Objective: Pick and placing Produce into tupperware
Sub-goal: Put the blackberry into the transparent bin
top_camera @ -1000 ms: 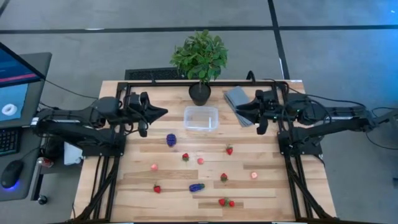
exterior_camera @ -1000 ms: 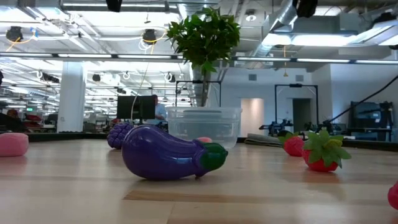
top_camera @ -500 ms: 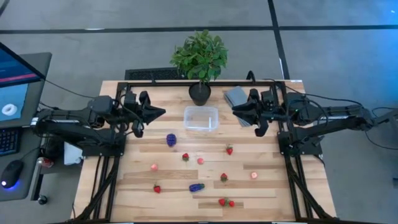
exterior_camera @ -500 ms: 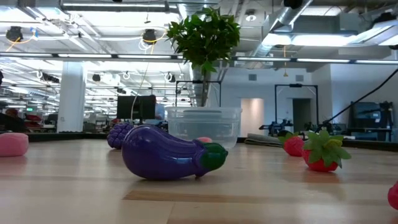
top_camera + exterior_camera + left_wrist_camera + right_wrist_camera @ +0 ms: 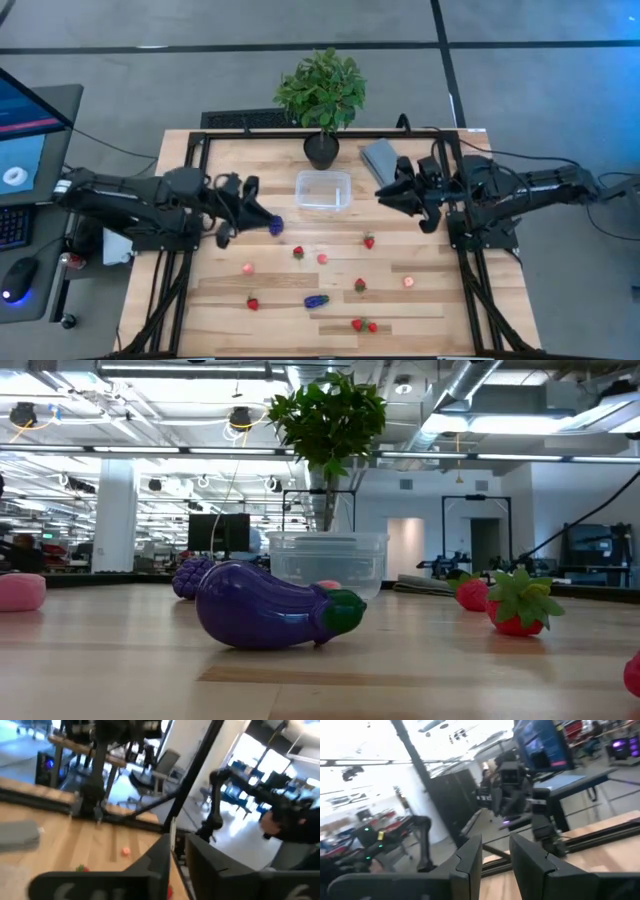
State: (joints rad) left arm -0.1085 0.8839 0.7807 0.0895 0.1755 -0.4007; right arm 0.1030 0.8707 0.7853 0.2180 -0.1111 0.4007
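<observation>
Both arms had swung inward and toward the near side of the table since a second earlier: the left gripper (image 5: pixel 262 217) had dropped from beside the tupperware's left end to hover high above the table, near the purple grape bunch (image 5: pixel 275 226) only as seen from overhead, while the right gripper (image 5: pixel 388 193) had slid slightly nearer, off the grey cloth (image 5: pixel 380 154), to hang just right of the tupperware (image 5: pixel 323 190). Left fingers (image 5: pixel 157 855) showed only a thin slit between them in the wrist view, empty, so whether they counted as open I could not tell; right fingers (image 5: pixel 470 857) showed a gap in the wrist view and read as part open, nothing held. Tub sat empty at the far middle of the table, just in front of the potted plant (image 5: pixel 321 92). All produce was still out on the wood: strawberries (image 5: pixel 369 241), pinkish round pieces (image 5: pixel 408 281), an eggplant-like purple piece (image 5: pixel 270 606) near the front. Nothing placed yet, so the task was barely begun. Likely step: left arm lining up on the grape bunch, and it would need to open wider before closing on it.
</observation>
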